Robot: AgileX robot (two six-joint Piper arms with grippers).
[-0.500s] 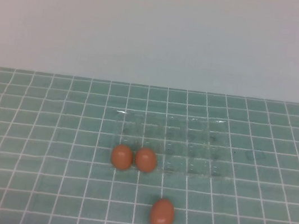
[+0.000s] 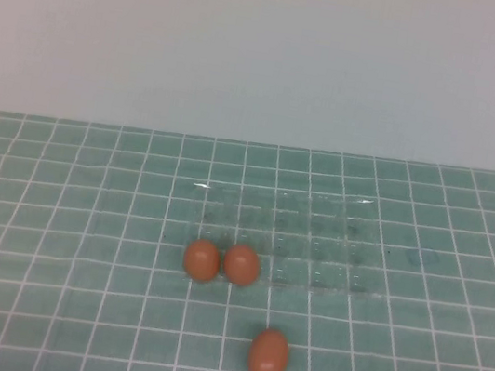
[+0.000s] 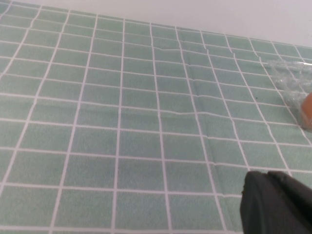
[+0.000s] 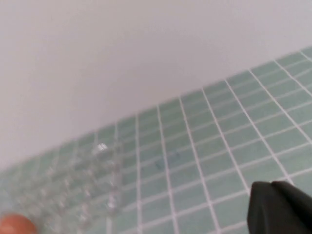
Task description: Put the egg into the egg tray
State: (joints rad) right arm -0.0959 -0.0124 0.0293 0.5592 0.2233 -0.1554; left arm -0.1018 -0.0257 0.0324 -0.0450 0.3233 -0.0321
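Black left gripper (image 3: 278, 202) & right gripper (image 4: 280, 207) low over table; jaws' state unclear.

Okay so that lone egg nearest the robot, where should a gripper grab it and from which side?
Grip the egg across its narrow middle, coming straight down from above. It lies on its side with open table all around. The left gripper and right gripper each show only at their own wrist view's edge.

Orange-brown egg (image 2: 268, 355) lying near clear egg tray (image 2: 314, 238), apart
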